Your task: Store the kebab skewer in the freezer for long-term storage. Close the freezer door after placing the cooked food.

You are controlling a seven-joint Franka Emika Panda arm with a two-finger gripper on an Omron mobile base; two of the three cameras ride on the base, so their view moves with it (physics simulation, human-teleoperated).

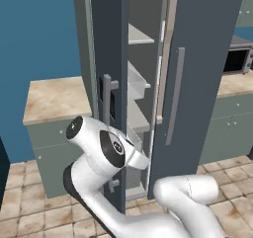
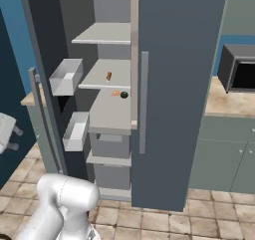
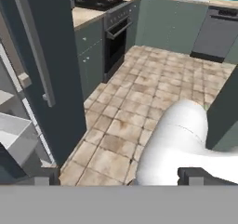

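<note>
Nearest you, the white arm [image 1: 123, 192] rises at the bottom of the base views, its elbow bent in front of the freezer [image 2: 179, 84]. In the hand view the end effector [image 3: 118, 176] points down at the tiled floor [image 3: 153, 93], its two dark fingertips [image 3: 39, 176] spread wide with nothing between them; in the right base view you can see it [image 2: 7, 132] at the left edge, outside the door. Moving right, the freezer door [image 2: 42, 109] stands open, edge-on to you, with two clear bins [image 2: 67, 77] on its inner face. Inside, grey shelves [image 2: 107, 35] are stacked one above another. The skewer [image 2: 108, 76] lies on the second shelf from the top, well back from the front edge; a small orange piece [image 2: 115, 93] and a dark round thing [image 2: 124, 95] sit on the shelf below it. Right again, the other freezer door is shut, its bar handle [image 2: 144, 102] upright. Beyond it a microwave [image 2: 239, 67] sits on the countertop [image 2: 224, 102].
</note>
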